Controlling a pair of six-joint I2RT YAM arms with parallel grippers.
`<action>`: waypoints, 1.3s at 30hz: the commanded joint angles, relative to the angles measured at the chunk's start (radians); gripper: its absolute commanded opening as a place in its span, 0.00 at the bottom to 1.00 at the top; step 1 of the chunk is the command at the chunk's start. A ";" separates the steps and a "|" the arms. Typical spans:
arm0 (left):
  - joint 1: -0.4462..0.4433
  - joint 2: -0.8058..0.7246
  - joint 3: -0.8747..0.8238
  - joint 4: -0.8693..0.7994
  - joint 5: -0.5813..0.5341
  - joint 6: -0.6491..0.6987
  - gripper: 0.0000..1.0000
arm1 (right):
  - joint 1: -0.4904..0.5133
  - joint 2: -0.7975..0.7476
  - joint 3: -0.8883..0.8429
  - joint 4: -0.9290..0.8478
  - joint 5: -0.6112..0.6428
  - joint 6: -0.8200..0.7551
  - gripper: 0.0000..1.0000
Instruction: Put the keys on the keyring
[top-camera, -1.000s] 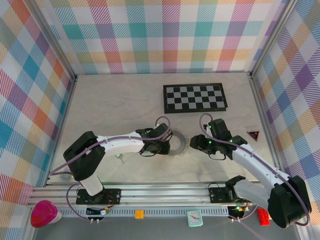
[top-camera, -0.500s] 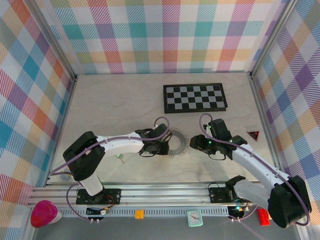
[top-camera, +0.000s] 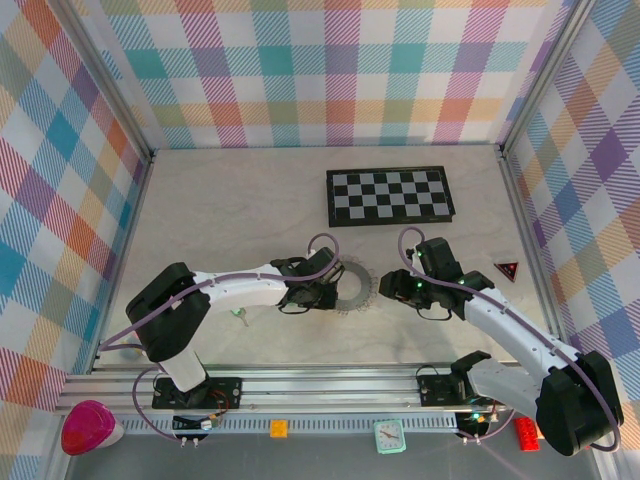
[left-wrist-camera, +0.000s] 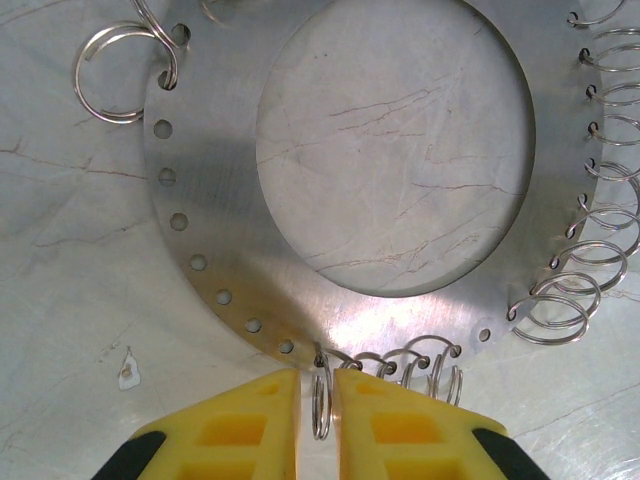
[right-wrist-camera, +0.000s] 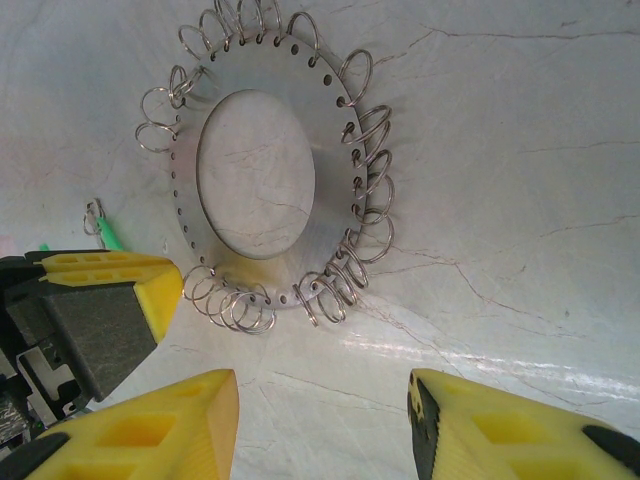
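The keyring (top-camera: 352, 285) is a flat grey metal disc with a wide hole and many small wire rings along its edge, lying mid-table. My left gripper (top-camera: 322, 294) sits at its left edge. In the left wrist view the yellow jaws (left-wrist-camera: 317, 385) are closed down to a narrow slot around one upright wire ring (left-wrist-camera: 321, 395) hanging from the disc (left-wrist-camera: 220, 210). My right gripper (right-wrist-camera: 325, 400) stands open just right of the keyring (right-wrist-camera: 335, 150), holding nothing. One green-headed key (top-camera: 238, 316) lies on the table just in front of the left arm; its green head (right-wrist-camera: 112, 237) peeks past the left finger (right-wrist-camera: 150, 285).
A black-and-white checkerboard (top-camera: 390, 196) lies behind the keyring. A small red triangle (top-camera: 507, 269) sits near the right wall. Plaid walls close in three sides. A metal rail (top-camera: 330, 385) runs along the near edge, with a pink cup (top-camera: 88, 425) beyond it.
The left jaws have narrowed a little around the wire ring. Neither arm has visibly shifted, and the keyring lies where it was.
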 joint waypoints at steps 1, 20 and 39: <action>0.010 0.022 0.004 0.003 0.015 -0.015 0.16 | 0.005 -0.003 -0.002 -0.003 -0.011 0.008 0.49; 0.010 0.039 -0.002 0.009 0.025 -0.017 0.14 | 0.008 -0.003 -0.002 -0.003 -0.010 0.008 0.49; 0.010 -0.005 -0.005 0.009 -0.012 0.000 0.00 | 0.008 -0.005 0.006 -0.006 -0.008 0.005 0.49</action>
